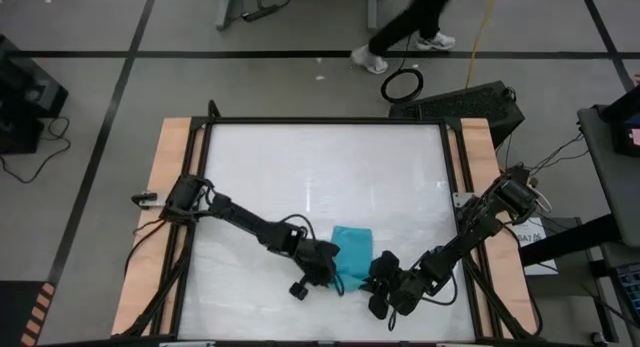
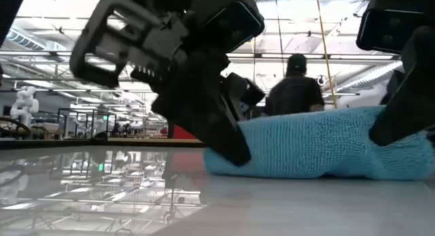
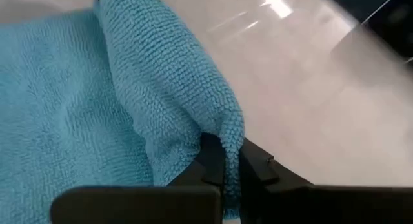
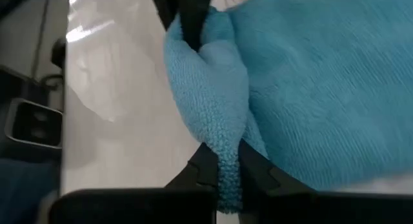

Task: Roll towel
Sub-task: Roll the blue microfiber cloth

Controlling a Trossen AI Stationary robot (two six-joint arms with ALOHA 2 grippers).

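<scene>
Step in hand: looks like the start of the roll — both grippers have pinched the near edge of the towel (image 1: 352, 249), one at each corner, and the edge is already curled up a bit off the table (image 1: 300, 167).
Towel spot: lying on the white tabletop toward the front edge, about midway across, right between the two arms. Mostly flat still, only the gripped edge is bunched.
Left gripper (image 3: 231, 169): fingers closed down tight on a fold of turquoise cloth at the towel's left front corner; the wrist view shows fabric squeezed between the two dark fingers.
Right gripper (image 4: 226, 166): same deal at the right front corner, clamped shut with a ridge of cloth sticking out between the fingers.
Next move, my guess: both arms need to lift that edge slightly and carry it forward over the flat part together — same height, same pace, or the roll goes crooked. The cloth is soft and floppy, so it could sag in the middle between the two pinches.
Count: one towel, two arms, two grippers, both busy.
Background: one person (image 2: 293, 93) standing in the room beyond the table, seen in the low view; legs also show walking past the far side of the table in the high view.
</scene>
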